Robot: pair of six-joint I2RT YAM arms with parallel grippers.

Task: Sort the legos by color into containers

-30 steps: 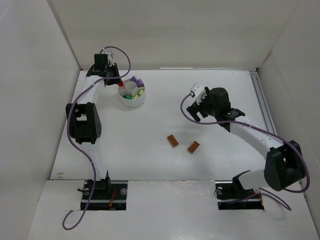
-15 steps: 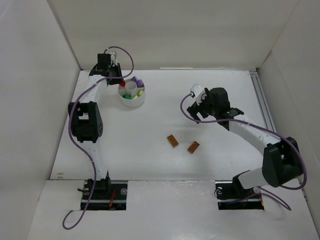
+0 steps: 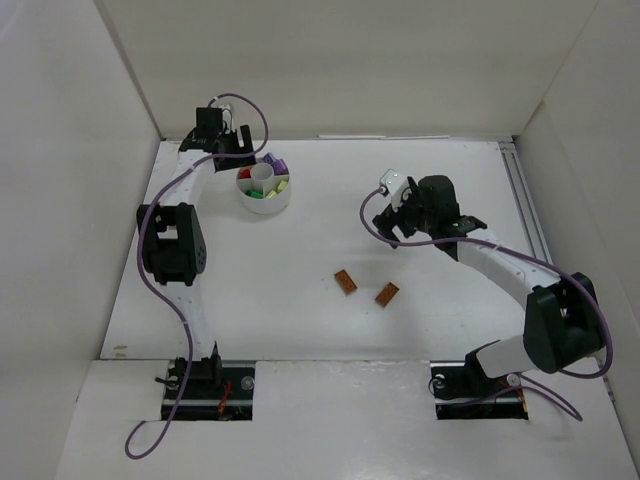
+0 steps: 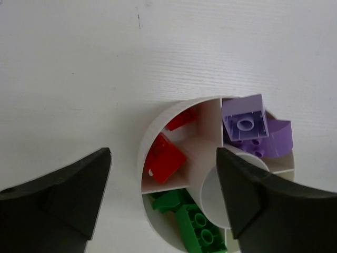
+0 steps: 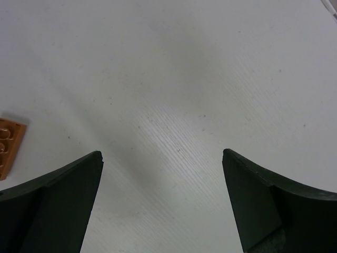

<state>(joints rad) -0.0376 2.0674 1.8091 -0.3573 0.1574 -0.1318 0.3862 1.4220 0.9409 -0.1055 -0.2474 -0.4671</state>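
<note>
Detail comes mostly from the wrist cameras; the top view gives the layout. From above, the small round white plastic dish (image 3: 264, 205) sits near the far left of the white table (image 3: 300, 330). A flat orange-brown plastic brick (image 3: 345, 282) and a second orange-brown brick (image 3: 387, 294) lie near each other on the open surface around the middle, well apart from the dish. The left gripper (image 3: 235, 150) is at the dish's far-left edge. The right gripper (image 3: 390, 215) hangs over bare table to the right, beyond the two loose bricks.

Only the left wrist view shows the dish's inside clearly. Thin white dividers run from a round central hub (image 4: 210, 190) to the rim (image 4: 152, 126) and make wedge compartments. One wedge holds two glossy red bricks (image 4: 166, 161). The next holds a square lilac brick (image 4: 243, 118) tilted on a curved lilac piece (image 4: 279, 137). A third holds studded green bricks (image 4: 192, 224). The top view adds a pale yellow-green brick (image 3: 280, 185) on the dish's right side. In this close view the left gripper (image 4: 163, 153) has its dark matte fingers (image 4: 79, 195) spread wide above the red wedge, with nothing between them.

The right wrist view shows the table's fine ribbed grain and the studded edge of one orange-brown brick (image 5: 8, 145) at the left border. The right gripper (image 5: 163, 155) is spread fully and grips nothing.
</note>
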